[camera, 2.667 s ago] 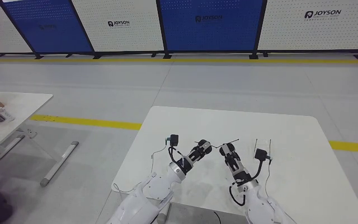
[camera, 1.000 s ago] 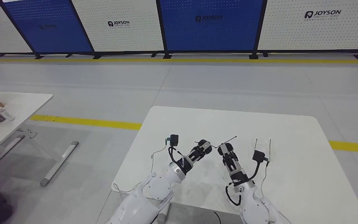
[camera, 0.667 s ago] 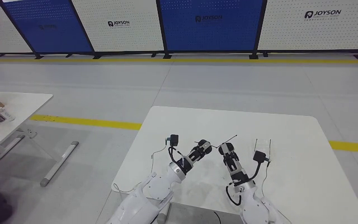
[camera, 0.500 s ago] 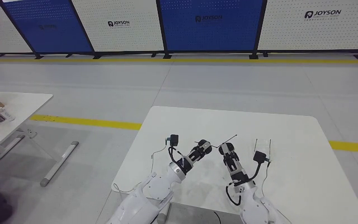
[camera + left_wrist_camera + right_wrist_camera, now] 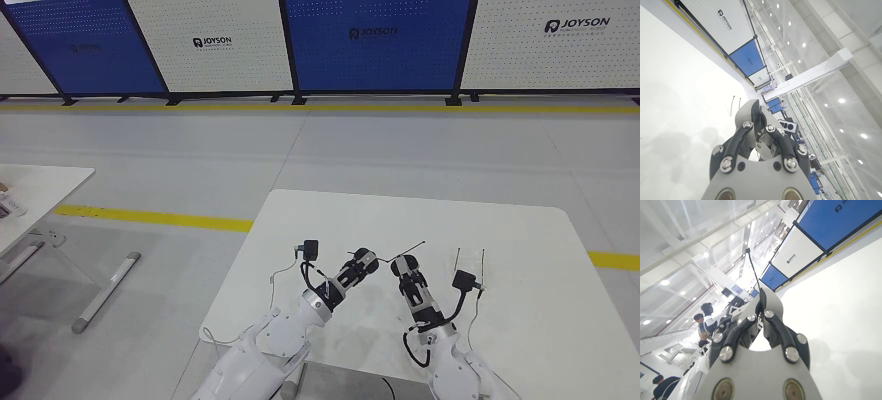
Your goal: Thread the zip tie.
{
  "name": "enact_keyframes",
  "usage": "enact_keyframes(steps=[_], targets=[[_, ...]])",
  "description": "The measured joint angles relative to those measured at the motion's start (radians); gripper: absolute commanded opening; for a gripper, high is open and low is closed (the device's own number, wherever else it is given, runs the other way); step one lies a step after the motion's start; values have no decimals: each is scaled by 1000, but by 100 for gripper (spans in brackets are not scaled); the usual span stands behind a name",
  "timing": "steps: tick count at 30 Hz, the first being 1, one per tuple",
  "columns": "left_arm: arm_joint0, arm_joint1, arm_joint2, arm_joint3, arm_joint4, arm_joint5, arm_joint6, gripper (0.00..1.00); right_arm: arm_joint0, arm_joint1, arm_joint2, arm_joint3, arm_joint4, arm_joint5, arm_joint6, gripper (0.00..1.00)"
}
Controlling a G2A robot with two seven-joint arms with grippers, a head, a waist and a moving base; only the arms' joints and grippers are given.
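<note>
One table [image 5: 400, 215]: white, with both arms over its near half.
Right gripper [image 5: 762, 292]: we see its fingers pressed together on the zip tie [image 5: 753, 268], pinching the strap near one end.
Left gripper [image 5: 756, 106]: its fingers are closed pad to pad, and it sits just beside the right gripper, apart from it.
Zip tie, place: it is in the right gripper, held above the table, not lying on it.
Zip tie, long axis: it runs crosswise through the fingertips. In the top view it slants away from the robot and toward the table's right side, with its small square head at the far, free end.
Two loose ties [image 5: 459, 258]: these are thin and dark and lie side by side on the table to the right of the arms, both pointing away from the robot.
Change: against the earliest frame we find the right gripper slightly nearer the left one, and the tie's free end a touch farther from the robot. Over the last half second we see no shift.
Hard to make out: we cannot tell whether the left gripper's pads have anything between them. The held tie's gripped end is hidden inside the right fingers.
</note>
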Motion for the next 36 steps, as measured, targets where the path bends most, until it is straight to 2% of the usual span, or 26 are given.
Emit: enact_keyframes(steps=[23, 25, 26, 32, 36], targets=[[-4, -5, -4, 7, 6, -32, -2, 0, 7, 15, -11, -2, -1, 0, 8, 0], [-4, -5, -4, 6, 6, -36, -3, 0, 8, 16, -10, -2, -1, 0, 13, 11], [-4, -5, -5, 5, 7, -37, -3, 0, 8, 16, -10, -2, 0, 0, 15, 13], [0, -5, -11, 3, 7, -43, -2, 0, 12, 17, -10, -2, 8, 0, 22, 19], [0, -5, -12, 4, 8, -44, -3, 0, 14, 17, -11, -2, 11, 0, 22, 19]])
